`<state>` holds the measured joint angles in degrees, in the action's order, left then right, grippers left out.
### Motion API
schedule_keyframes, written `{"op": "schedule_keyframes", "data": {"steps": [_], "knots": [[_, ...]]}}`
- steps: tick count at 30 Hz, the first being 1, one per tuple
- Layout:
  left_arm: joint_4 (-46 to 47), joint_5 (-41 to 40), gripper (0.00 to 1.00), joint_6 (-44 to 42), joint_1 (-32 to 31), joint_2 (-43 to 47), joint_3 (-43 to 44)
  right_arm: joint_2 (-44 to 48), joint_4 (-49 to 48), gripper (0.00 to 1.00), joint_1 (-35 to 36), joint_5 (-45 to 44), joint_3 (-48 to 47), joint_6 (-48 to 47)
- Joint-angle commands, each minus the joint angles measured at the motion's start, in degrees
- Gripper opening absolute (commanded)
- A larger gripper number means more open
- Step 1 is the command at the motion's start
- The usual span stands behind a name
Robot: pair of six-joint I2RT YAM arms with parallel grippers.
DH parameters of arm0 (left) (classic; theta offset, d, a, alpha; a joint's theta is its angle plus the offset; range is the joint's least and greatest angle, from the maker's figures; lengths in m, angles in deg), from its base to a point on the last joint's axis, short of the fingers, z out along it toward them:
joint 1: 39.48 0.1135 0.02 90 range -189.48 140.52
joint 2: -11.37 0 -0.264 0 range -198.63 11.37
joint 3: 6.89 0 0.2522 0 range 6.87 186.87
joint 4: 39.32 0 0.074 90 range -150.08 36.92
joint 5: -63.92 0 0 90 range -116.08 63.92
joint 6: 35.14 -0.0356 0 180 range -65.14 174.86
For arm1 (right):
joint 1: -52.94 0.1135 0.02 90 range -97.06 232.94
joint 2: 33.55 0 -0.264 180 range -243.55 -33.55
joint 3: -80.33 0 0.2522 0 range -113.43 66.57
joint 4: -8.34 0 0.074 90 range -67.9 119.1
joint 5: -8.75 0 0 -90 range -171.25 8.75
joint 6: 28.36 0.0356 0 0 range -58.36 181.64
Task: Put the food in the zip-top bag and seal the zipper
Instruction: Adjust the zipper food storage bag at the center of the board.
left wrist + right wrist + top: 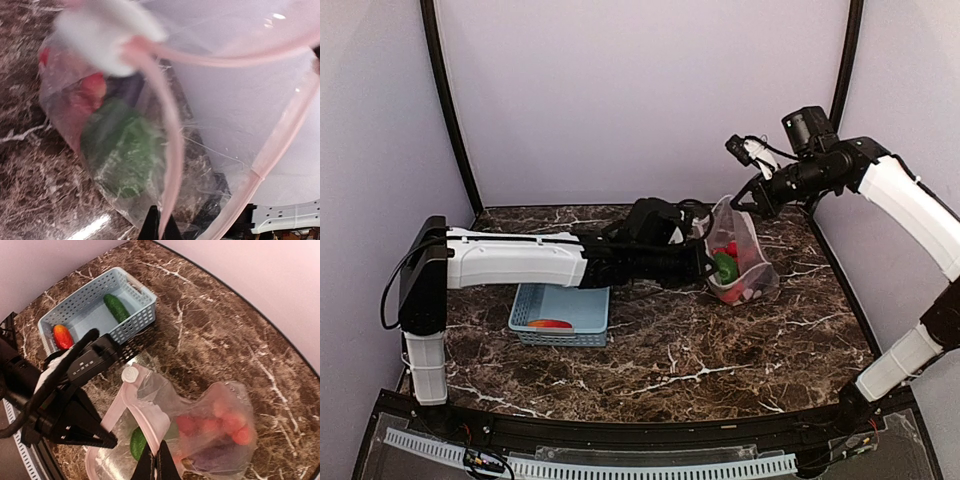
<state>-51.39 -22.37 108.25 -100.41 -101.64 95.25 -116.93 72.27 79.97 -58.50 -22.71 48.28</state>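
Left gripper [160, 227] is pinching the pink zipper [170, 140] of the zip-top bag [748, 238]; the right gripper [157, 460] is clamping the same strip. The bag is standing at the table's [720, 350] far right, holding red fruits [220, 422] and an avocado [125, 155].

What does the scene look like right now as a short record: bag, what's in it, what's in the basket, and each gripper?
Bag: mouth open, zipper not sealed
Inside bag: red fruits, avocado, eggplant
Basket: holds cucumber and pepper
Left gripper: shut on bag rim
Right gripper: shut on bag rim
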Motion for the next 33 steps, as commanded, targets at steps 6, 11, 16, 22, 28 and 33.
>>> {"op": "schedule_keyframes", "data": {"steps": [6, 11, 16, 22, 28, 33], "knots": [[-2.97, -8.14, 0.01, -10.88, -1.14, 4.56, 8.26, -2.09, -1.66, 0.00, -1.01, -22.31, -5.54, -2.89], [-3.47, -4.42, 0.01, -7.66, -0.29, 1.44, 8.09, -1.58, -1.62, 0.00, -1.11, -20.18, -6.51, -2.50], [-1.97, -2.00, 0.02, -9.22, 0.45, -0.49, 10.36, -2.91, -1.90, 0.00, -1.64, -25.28, -11.88, -3.75], [-8.98, 1.74, 0.63, -20.89, 2.20, -1.12, 18.85, -4.78, -1.62, 0.00, -3.50, -25.35, -18.38, -2.57], [-16.71, -6.03, 0.80, -28.98, 3.79, 8.20, 6.47, -2.23, -2.50, 0.00, -3.47, -17.16, -10.22, -0.90], [-18.34, -4.97, 0.80, -32.10, 11.53, 20.60, -13.80, 1.38, -5.44, 0.00, -3.23, -9.09, 1.29, -0.94]]}}
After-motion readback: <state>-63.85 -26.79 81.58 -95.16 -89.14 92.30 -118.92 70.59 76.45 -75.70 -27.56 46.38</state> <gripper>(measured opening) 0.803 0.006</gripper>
